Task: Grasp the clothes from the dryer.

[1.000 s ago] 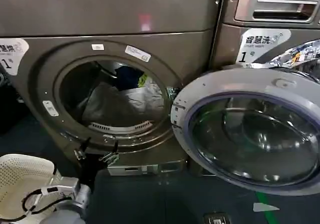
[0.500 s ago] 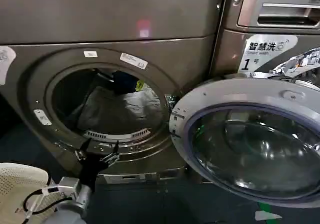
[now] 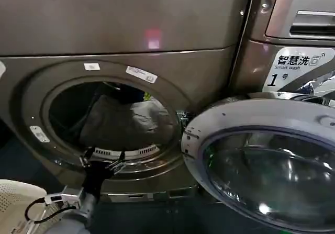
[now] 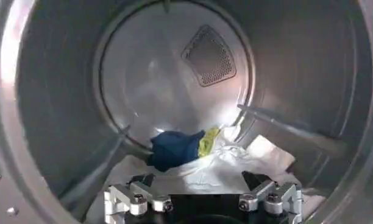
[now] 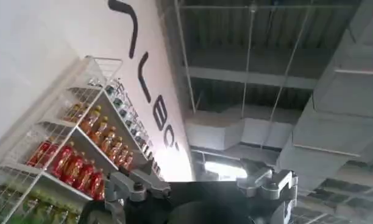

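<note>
The dryer (image 3: 157, 14) stands with its round opening uncovered. Inside lie the clothes (image 3: 128, 123): a pale grey-white garment (image 4: 220, 163), a dark blue piece (image 4: 173, 149) and a yellow-green scrap (image 4: 208, 141), heaped on the drum floor. My left gripper (image 3: 102, 157) hangs at the opening's lower rim, open, pointing into the drum. In the left wrist view the left gripper (image 4: 198, 181) has nothing between its fingers and the clothes lie just beyond it. My right gripper (image 5: 202, 178) is open and empty, pointing up at a ceiling.
The dryer's round glass door (image 3: 267, 163) is swung wide to the right, beside the opening. A second machine (image 3: 298, 45) stands at the right. A white perforated basket (image 3: 15, 200) sits low at the left. A shelf of bottles (image 5: 83, 152) shows in the right wrist view.
The dryer opening has grown larger in the head view and shifted down. My left gripper still stands at the opening's lower rim.
</note>
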`<action>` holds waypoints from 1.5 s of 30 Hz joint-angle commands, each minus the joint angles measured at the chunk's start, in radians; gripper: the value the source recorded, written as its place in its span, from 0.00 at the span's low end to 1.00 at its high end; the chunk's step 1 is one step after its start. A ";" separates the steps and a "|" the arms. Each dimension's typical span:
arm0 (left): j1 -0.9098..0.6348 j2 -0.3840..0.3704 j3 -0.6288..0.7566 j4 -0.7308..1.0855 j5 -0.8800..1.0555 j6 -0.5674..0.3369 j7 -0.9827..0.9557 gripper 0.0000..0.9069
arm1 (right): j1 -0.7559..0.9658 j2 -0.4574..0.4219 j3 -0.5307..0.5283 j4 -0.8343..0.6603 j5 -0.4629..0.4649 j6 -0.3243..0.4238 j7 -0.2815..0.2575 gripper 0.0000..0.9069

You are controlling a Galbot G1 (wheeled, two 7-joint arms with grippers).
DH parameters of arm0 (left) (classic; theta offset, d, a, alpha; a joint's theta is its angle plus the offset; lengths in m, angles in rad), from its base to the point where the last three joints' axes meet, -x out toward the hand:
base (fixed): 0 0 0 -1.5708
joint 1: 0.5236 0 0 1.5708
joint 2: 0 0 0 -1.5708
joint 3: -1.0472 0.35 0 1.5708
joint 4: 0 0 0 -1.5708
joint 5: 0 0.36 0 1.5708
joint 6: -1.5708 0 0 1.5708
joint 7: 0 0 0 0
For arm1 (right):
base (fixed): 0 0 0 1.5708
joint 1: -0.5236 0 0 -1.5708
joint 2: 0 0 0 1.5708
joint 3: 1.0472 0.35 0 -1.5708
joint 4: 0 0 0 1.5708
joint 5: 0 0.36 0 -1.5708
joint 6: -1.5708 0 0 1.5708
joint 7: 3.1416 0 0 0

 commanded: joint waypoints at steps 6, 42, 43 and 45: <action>-0.087 0.040 -0.070 0.019 0.726 -0.238 0.310 1.00 | -0.063 0.001 0.091 0.011 -0.157 -0.068 0.098 1.00; -0.874 -0.060 -0.053 0.726 1.172 -0.497 1.274 1.00 | -0.206 0.071 0.166 0.101 -0.272 -0.130 0.162 1.00; -0.884 -0.063 -0.058 0.750 1.194 -0.504 1.274 1.00 | -0.206 0.071 0.163 0.104 -0.272 -0.130 0.162 1.00; -0.908 -0.070 -0.067 0.777 1.230 -0.529 1.275 1.00 | -0.204 0.069 0.158 0.108 -0.272 -0.125 0.154 1.00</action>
